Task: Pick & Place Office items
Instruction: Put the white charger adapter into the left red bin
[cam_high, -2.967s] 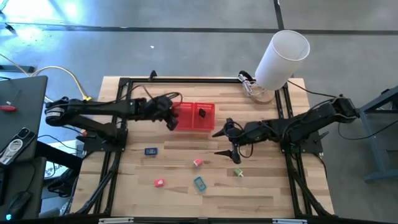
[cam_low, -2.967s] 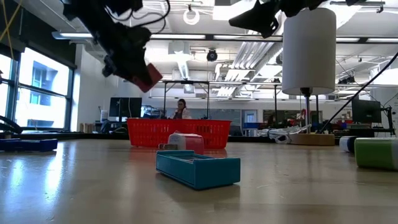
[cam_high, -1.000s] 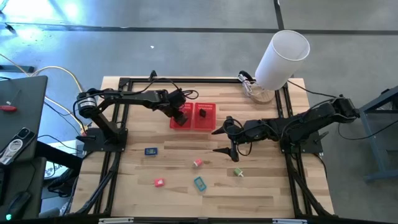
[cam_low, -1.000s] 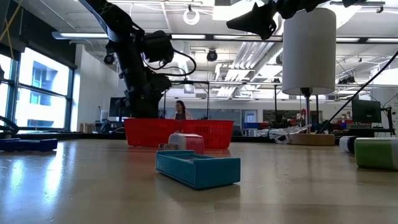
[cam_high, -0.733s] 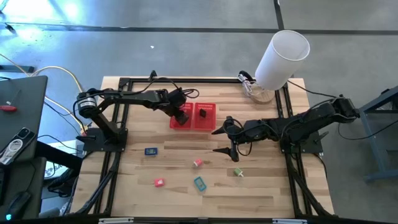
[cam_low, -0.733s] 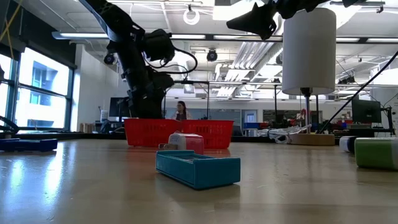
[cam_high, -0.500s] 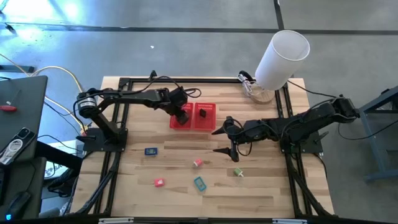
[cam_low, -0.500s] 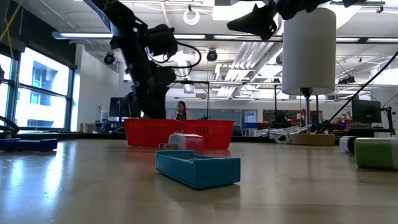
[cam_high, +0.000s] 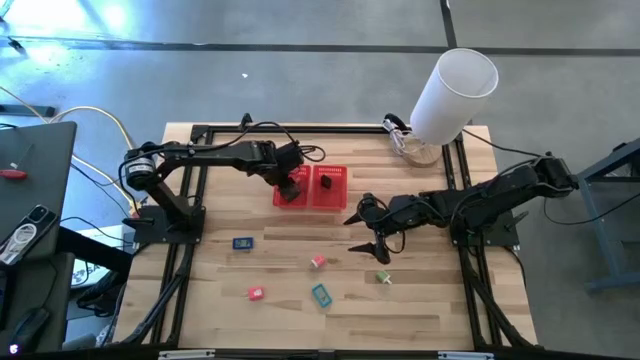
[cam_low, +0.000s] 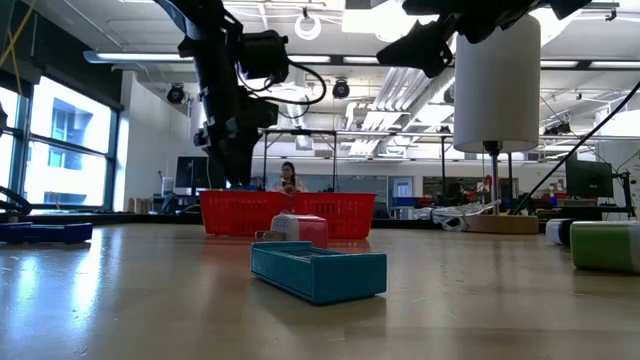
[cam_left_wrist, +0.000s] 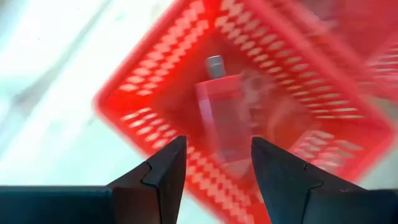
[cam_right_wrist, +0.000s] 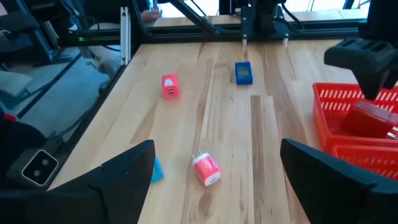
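My left gripper (cam_high: 291, 176) (cam_left_wrist: 213, 163) hovers open above the left compartment of the red mesh basket (cam_high: 312, 203). A red item (cam_left_wrist: 222, 118) lies on that compartment's floor; the black item (cam_high: 326, 184) lies in the right compartment. My right gripper (cam_high: 372, 237) (cam_right_wrist: 217, 149) hangs wide open over the table's middle right, touching nothing. On the wood lie the dark blue item (cam_high: 242, 242), the pale pink one (cam_high: 318, 262), the red-pink one (cam_high: 256, 293), the teal one (cam_high: 321, 295) and the green one (cam_high: 383, 277), which is just near my right gripper.
A big white cylinder (cam_high: 455, 90) stands at the table's far right corner beside coiled cable. A black frame (cam_high: 300, 130) runs along the far edge and both sides. Bare wood stretches between the basket and the scattered items. A person (cam_low: 290, 178) shows far off in the room.
My left gripper has come down over the basket's left compartment, and the red item now lies on the compartment floor. My right gripper has barely moved, still wide open.
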